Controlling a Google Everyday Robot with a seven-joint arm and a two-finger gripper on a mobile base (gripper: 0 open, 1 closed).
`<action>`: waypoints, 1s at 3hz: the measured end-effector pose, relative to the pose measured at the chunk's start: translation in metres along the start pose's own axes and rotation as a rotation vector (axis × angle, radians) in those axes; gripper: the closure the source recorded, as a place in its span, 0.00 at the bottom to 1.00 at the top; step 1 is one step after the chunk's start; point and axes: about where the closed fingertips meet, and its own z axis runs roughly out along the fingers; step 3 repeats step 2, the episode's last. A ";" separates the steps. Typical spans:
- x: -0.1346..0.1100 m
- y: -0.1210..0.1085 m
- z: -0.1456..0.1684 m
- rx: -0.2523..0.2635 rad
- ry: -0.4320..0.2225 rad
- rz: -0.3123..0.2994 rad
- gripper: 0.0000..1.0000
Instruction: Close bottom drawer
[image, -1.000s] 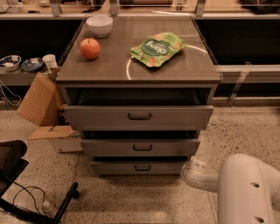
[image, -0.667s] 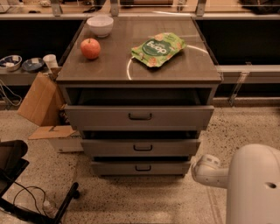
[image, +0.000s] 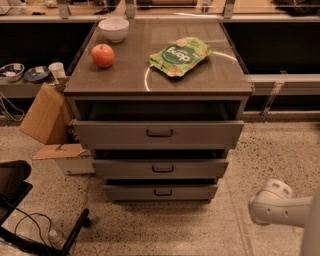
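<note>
Noted: bottom drawer (image: 161, 192) stands slightly open. My arm (image: 280, 207) sits low right, well apart. I cannot tell my gripper's grip.

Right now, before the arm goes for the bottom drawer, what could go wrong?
1. The claw sits low right, apart from the bottom drawer. A push from that side may land off-centre and skew it.
2. The middle drawer is open too, just above, so a high push could hit it instead.
3. A hard shove could set the apple rolling on the cabinet.
</note>
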 end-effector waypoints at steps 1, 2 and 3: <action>0.029 0.051 -0.063 -0.057 0.032 0.009 1.00; 0.036 0.085 -0.114 -0.059 0.094 0.020 1.00; 0.036 0.085 -0.114 -0.059 0.094 0.020 1.00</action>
